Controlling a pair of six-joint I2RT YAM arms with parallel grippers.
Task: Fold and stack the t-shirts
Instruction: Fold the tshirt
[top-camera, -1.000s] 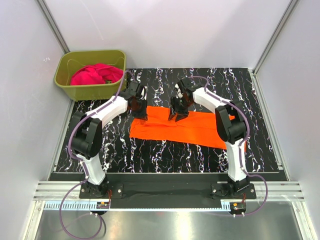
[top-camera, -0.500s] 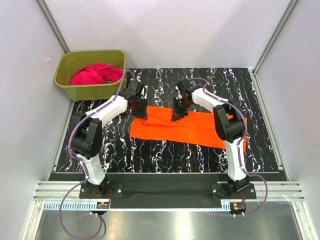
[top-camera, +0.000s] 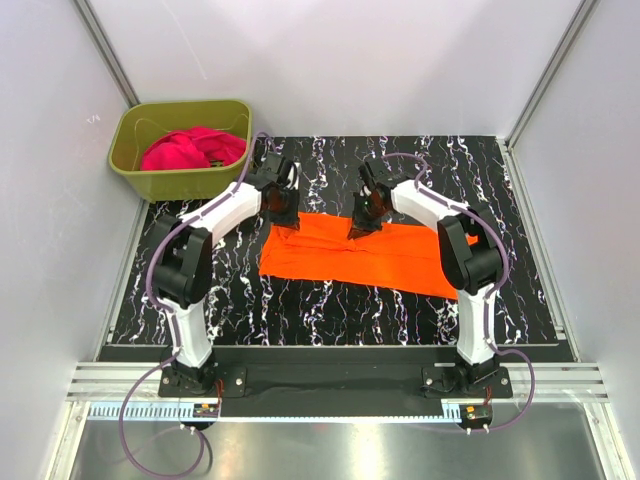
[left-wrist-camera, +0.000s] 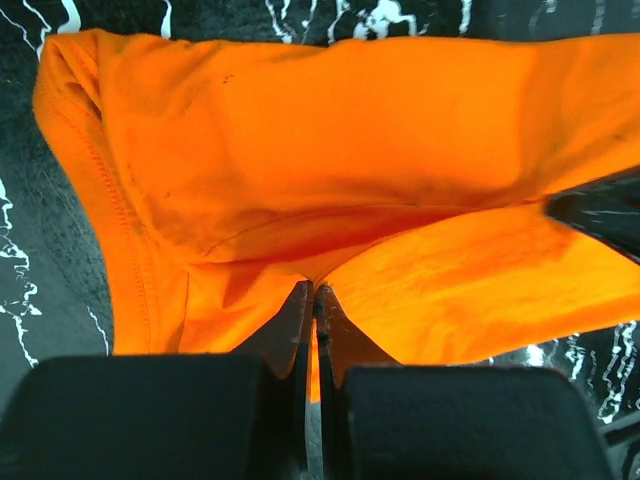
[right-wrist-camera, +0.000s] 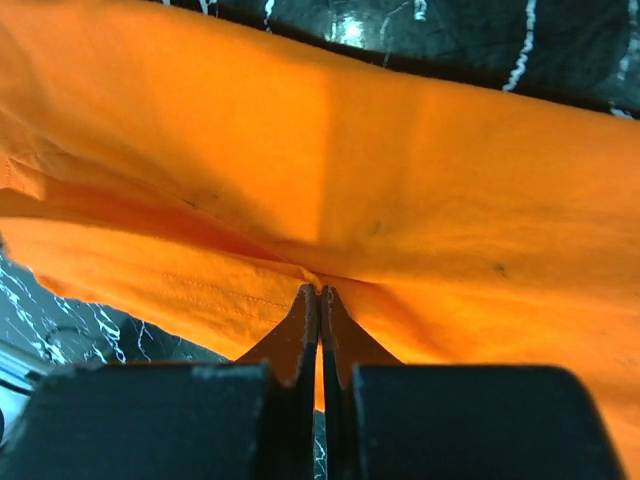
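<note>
Starting with the mat (top-camera: 330, 310): black with white veins, it covers the table between the white walls. The orange shirt (top-camera: 390, 262) lies on it mid-table as a long band running left-right, with the right end angled slightly toward the near edge. The wrist views show overlapping layers, so it's at least partly folded.

The tub (top-camera: 180, 182) is olive green and sits at the far left corner of the table, well apart from the orange shirt. The pink shirt (top-camera: 188, 150) is bunched inside the tub, not folded.

Both arms come up from the near edge and bend inward over the far edge of the orange band. The left gripper (top-camera: 283, 222) is at the shirt's far left corner. The right gripper (top-camera: 358, 226) is on the far edge, left of the band's middle.

Left wrist view: the fingers (left-wrist-camera: 290, 325) are pressed together with only a slit between them, and a pinch of orange cloth is caught at the tips. The cloth puckers into a crease from there, and hem stitching runs down the left side.

Right wrist view shows the same thing. The fingers (right-wrist-camera: 300, 320) are clamped tight on a pinched ridge of orange cloth, with fold lines spreading out from the tips.

The mat shows past the cloth in both wrist views.
</note>
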